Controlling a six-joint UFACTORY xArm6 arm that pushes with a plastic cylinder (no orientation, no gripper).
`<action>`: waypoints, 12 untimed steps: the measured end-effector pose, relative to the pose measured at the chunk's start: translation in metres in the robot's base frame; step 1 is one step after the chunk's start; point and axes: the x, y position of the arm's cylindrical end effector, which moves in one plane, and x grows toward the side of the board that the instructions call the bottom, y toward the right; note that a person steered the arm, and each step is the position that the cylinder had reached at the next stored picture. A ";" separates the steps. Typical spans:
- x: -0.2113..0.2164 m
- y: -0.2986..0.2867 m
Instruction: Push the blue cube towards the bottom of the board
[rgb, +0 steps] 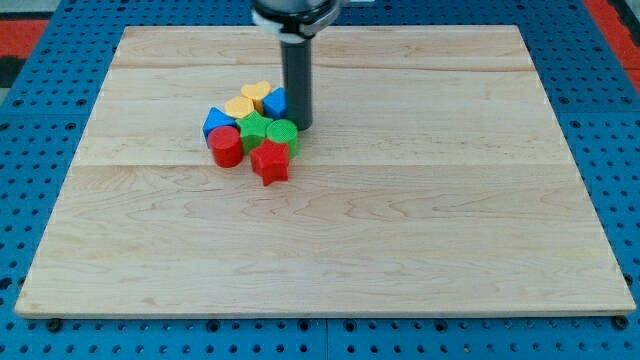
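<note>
The blue cube sits in a tight cluster of blocks in the upper left-middle of the wooden board. My rod comes down from the view's top, and my tip rests right beside the blue cube on its right side, touching or nearly touching it. Just below the cube are two green blocks. To its left are two yellow blocks, one heart-like and one flatter.
A second blue block, wedge-like, lies at the cluster's left. A red cylinder and a red star-like block form the cluster's lower edge. The board lies on a blue pegboard surface.
</note>
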 end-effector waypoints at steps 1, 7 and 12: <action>0.023 -0.020; -0.047 0.054; -0.015 -0.049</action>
